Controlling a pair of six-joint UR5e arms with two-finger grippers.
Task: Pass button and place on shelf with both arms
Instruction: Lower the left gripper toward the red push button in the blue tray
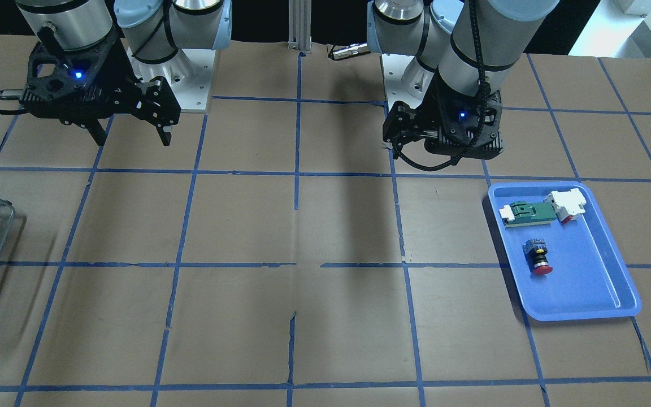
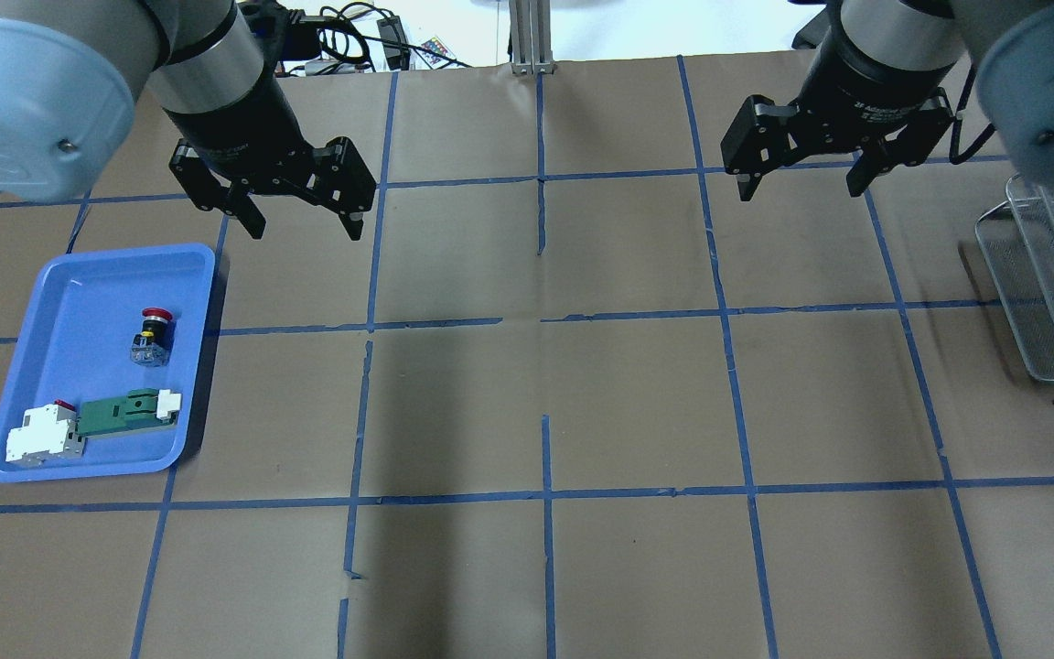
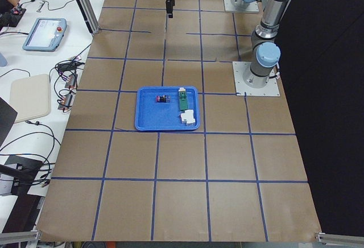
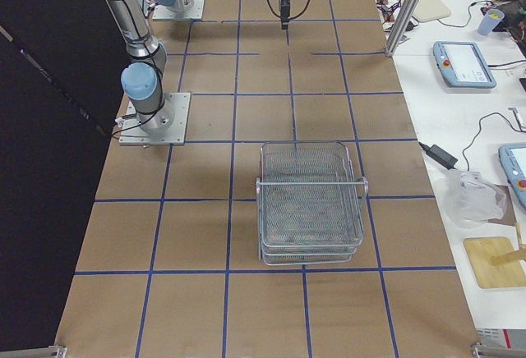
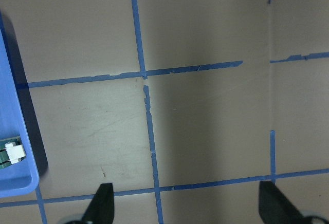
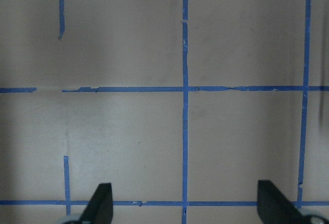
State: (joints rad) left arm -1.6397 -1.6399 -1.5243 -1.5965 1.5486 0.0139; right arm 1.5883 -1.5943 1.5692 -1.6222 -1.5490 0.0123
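While both pairs of black fingers stand spread wide with nothing between them, the left gripper [image 2: 304,224] hangs above the brown paper-covered table with a blue tape grid [image 2: 637,403]. It is near the far corner of the shallow blue plastic tray [image 2: 88,261] but not over it. The right gripper [image 2: 800,188] hovers level with it on the other half of the table, pointing down at bare paper.

The small push button with a red mushroom cap, black body and pale base [image 2: 152,337] is in the tray, apparently lying on its side with the cap turned away from the robot. It is apart from both grippers. Nearer the robot in the same tray, the flat green board with a white end [image 2: 120,414] lies just beside the white-and-red block [image 2: 42,432].

The silvery wire-mesh shelf with tiered, rounded-corner levels [image 4: 312,210] stands at the robot's right end of the table, well apart from the tray.
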